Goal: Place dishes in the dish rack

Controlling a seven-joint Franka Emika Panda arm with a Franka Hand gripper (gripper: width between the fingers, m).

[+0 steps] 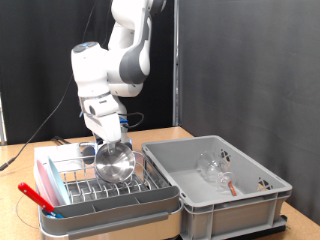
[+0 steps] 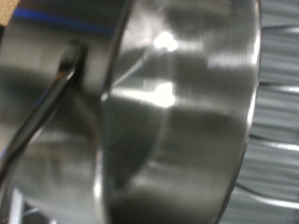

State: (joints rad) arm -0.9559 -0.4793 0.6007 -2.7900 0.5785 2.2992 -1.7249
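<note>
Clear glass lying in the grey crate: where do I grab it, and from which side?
From straight above, jaws across the glass body's narrow width. It seems to lie on its side on the grey crate floor, so the walls likely block side approaches. The gripper is at the steel bowl.

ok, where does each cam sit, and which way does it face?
Exterior view: off the arm, above the table, looking down at it, facing the arm; shows gripper at the steel bowl over the dish rack, grey crate beside.
Wrist view: on the hand, close against the steel bowl; one finger shows.
Shared: the bowl.
</note>
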